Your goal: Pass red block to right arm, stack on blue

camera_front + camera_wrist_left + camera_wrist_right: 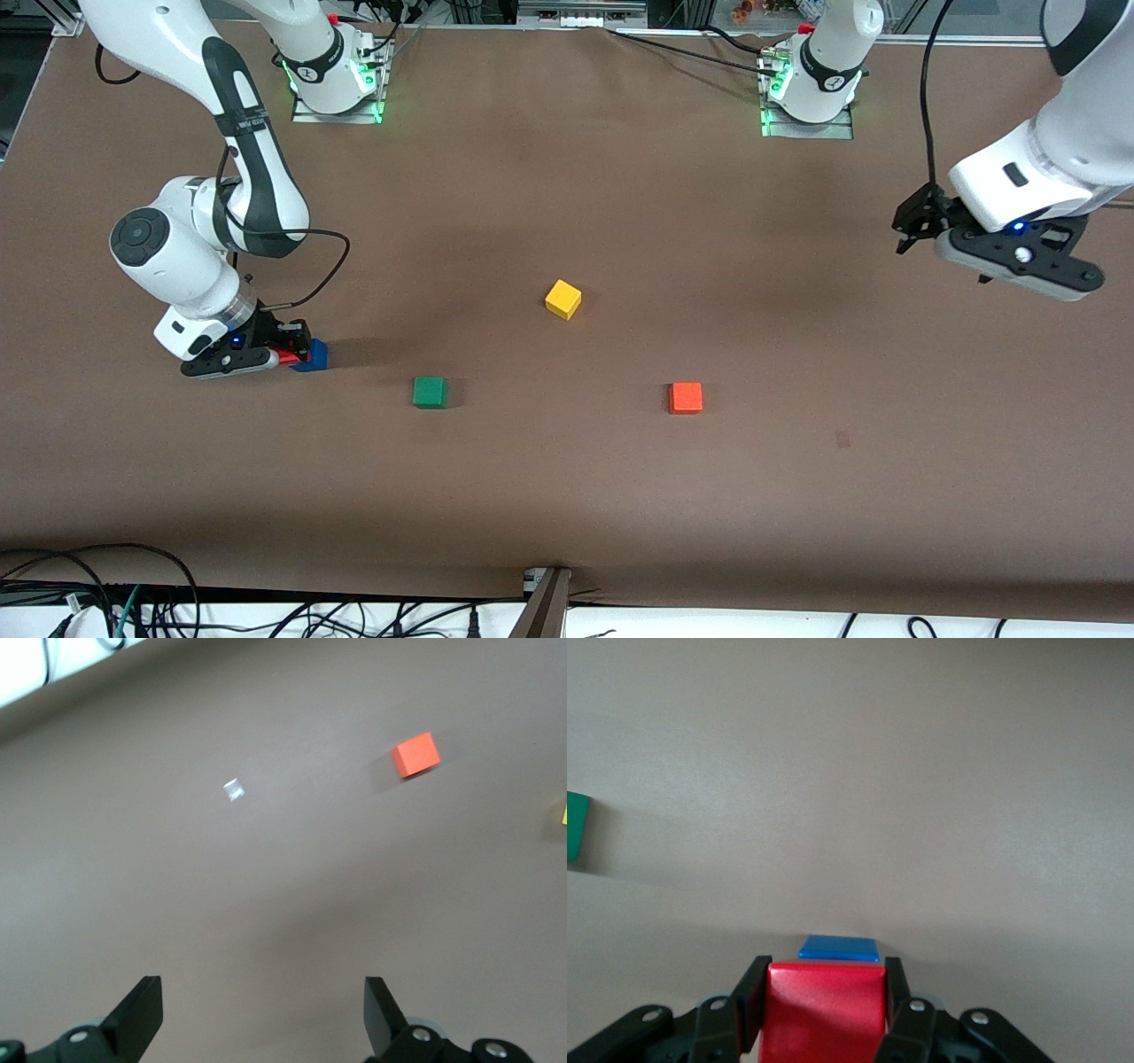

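Note:
My right gripper (291,353) is shut on the red block (287,358) and holds it low at the right arm's end of the table. In the right wrist view the red block (824,1010) fills the space between the black fingers (751,1001). The blue block (313,355) sits on the table beneath the red one. Only its top (839,948) shows past the red block's edge, and I cannot tell whether they touch. My left gripper (908,232) is open and empty, raised over the left arm's end of the table. Its fingers (142,1014) stand wide apart over bare table.
A green cube (430,392) lies nearer the front camera than the blue block, toward the table's middle, and shows in the right wrist view (576,826). A yellow cube (563,299) sits mid-table. An orange cube (686,398) lies toward the left arm's end and shows in the left wrist view (416,754).

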### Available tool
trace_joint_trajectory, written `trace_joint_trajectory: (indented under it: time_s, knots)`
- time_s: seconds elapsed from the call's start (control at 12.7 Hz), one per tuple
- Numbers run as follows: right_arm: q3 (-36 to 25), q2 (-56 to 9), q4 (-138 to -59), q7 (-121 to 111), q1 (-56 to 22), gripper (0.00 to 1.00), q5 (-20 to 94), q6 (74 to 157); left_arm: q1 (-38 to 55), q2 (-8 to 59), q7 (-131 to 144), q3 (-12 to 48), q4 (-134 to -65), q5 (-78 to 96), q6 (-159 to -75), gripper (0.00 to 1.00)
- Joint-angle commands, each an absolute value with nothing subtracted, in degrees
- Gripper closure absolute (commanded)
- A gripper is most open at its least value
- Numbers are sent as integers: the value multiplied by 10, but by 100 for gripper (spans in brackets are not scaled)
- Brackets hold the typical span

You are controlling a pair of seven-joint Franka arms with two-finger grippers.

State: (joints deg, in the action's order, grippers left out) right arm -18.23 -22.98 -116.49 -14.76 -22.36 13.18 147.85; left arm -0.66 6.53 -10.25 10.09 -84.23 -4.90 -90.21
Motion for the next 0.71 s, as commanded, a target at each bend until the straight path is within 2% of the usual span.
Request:
trace_joint_trajectory:
  time_s: [0.0, 0.16, 0.47, 0.63]
  knots:
    - [-181, -228, -1172, -146, -221, 100, 127, 1493, 37, -18, -10, 44, -945, -30, -913, 0]
    - [-181, -231, -1180, -145, -221, 100, 127, 1512, 35, -36, 7, 33, -968, -30, -932, 0]
    - [-180, -232, -1184, -142, -221, 100, 130, 1514, 29, -38, 7, 12, -971, -18, -941, 0]
    - [-180, -232, -1185, -142, -221, 100, 132, 1514, -10, -33, 0, 12, -971, 20, -949, 0]
